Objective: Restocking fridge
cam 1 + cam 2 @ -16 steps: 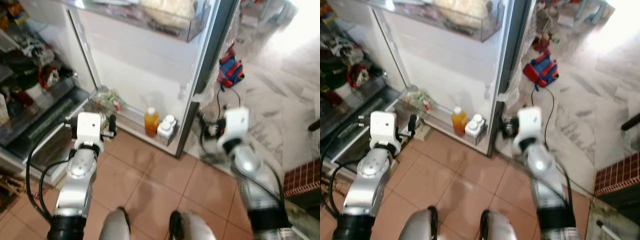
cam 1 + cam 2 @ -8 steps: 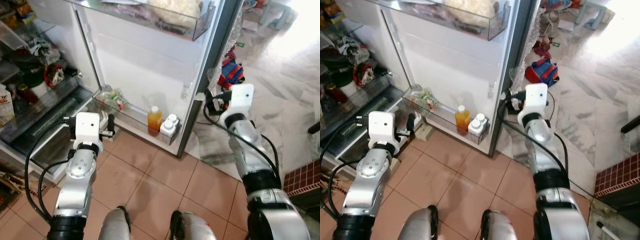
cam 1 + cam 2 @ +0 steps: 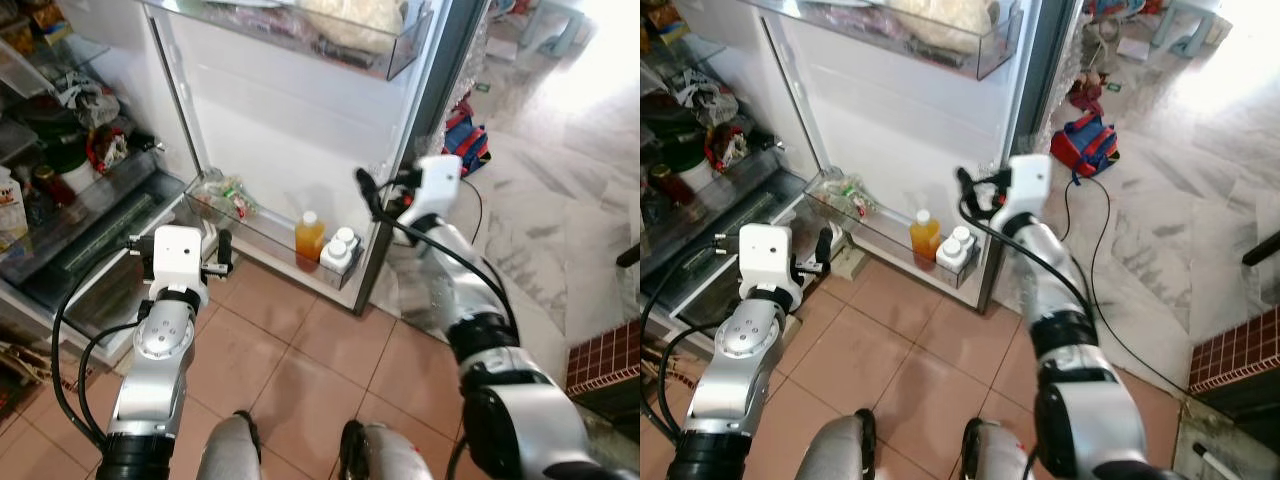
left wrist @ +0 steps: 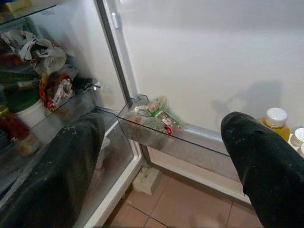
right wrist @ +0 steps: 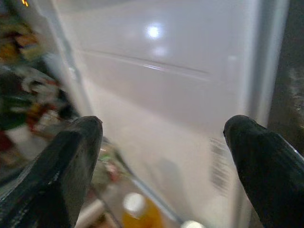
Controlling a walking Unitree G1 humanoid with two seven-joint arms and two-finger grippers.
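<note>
Fridge door (image 3: 300,130) stood swung wide open before the robot, its white inner face turned toward the camera, and the right gripper (image 3: 366,190) was raised in front of that face with its two black fingers (image 5: 71,161) spread well apart and nothing between them. It hung just above the lower door shelf (image 3: 270,235), close to the door's dark outer edge, and touched nothing that could be made out. On that clear shelf, below the right gripper, an orange juice bottle (image 3: 308,238) with a white cap stood upright, and just beside it, toward the door edge, stood two small white-capped bottles (image 3: 337,252). At the hinge end of the same shelf lay a crumpled bag of greens (image 3: 222,196). The left gripper (image 3: 216,252) was held low before the fridge body, near the hinge end of the shelf, its fingers (image 4: 71,156) likewise wide apart and empty. Higher on the door, an upper shelf (image 3: 330,40) held a pale, lumpy bag. To the left, the open fridge compartment (image 3: 60,150) showed crowded shelves with jars, wrapped packets and a red-and-white bundle, over a clear drawer at the bottom. Beyond the door, on the pale marble floor (image 3: 560,200), lay a red and blue bag (image 3: 467,142) with a black cable trailing from it.
</note>
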